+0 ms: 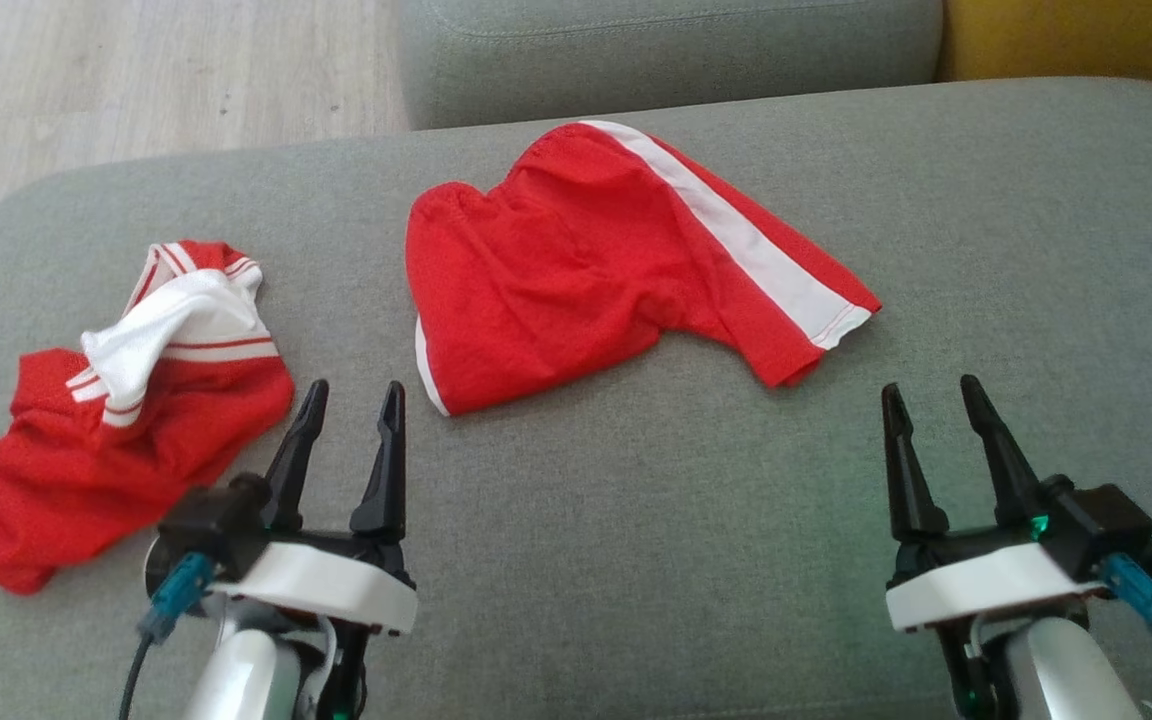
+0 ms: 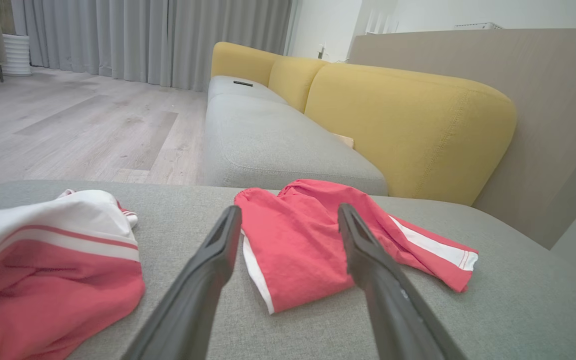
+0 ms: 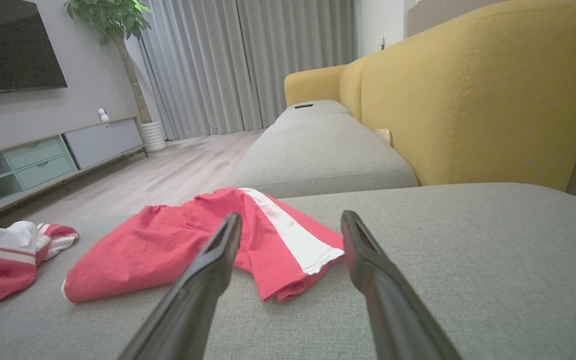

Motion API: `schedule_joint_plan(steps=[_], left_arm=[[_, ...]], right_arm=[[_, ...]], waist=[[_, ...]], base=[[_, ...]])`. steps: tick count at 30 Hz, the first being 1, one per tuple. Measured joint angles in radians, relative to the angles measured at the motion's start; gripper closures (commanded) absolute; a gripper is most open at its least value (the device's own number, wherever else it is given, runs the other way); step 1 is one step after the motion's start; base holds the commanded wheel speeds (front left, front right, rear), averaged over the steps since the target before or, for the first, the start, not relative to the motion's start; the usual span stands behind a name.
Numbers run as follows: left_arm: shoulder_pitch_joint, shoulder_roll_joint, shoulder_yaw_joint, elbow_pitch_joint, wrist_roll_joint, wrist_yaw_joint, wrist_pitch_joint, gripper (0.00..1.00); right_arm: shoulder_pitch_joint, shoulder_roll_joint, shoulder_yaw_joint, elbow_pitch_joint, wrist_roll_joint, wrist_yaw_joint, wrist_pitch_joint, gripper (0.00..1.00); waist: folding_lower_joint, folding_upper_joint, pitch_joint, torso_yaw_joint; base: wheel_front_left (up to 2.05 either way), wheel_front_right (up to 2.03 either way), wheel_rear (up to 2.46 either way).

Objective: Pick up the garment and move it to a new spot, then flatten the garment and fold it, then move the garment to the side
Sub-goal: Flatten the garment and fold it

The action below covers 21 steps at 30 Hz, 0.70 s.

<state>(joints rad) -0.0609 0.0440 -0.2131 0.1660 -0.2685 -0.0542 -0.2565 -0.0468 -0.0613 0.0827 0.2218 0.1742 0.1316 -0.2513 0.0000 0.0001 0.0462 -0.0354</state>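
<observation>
A red garment with a white side stripe lies loosely folded in the middle of the grey sofa cushion. It also appears ahead in the left wrist view and ahead to the left in the right wrist view. My left gripper hovers open and empty just in front of the garment's lower left corner, its fingers wide apart. My right gripper is open and empty, apart from the garment, in front of and to the right of its striped leg end.
A second red and white garment lies crumpled at the cushion's left end. Behind are another grey seat cushion, the yellow sofa back and wooden floor at far left.
</observation>
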Motion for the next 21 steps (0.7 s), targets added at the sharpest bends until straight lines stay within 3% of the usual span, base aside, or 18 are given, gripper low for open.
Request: schedule_joint_plan(steps=[14,21], left_arm=[[-0.003,0.000,-0.011,-0.001,0.000,-0.004,0.000,0.00],[-0.021,0.000,-0.032,-0.001,0.000,-0.004,0.000,0.00]], right_arm=[[-0.009,0.012,-0.029,-0.011,-0.054,0.000,0.000,0.00],[-0.091,0.011,-0.033,0.072,-0.137,0.000,0.000,0.00]], waist=[[0.0000,0.0000,0.029,0.027],[0.0000,0.0000,0.075,0.059]], base=[[0.00,0.00,0.00],[0.00,0.00,0.00]])
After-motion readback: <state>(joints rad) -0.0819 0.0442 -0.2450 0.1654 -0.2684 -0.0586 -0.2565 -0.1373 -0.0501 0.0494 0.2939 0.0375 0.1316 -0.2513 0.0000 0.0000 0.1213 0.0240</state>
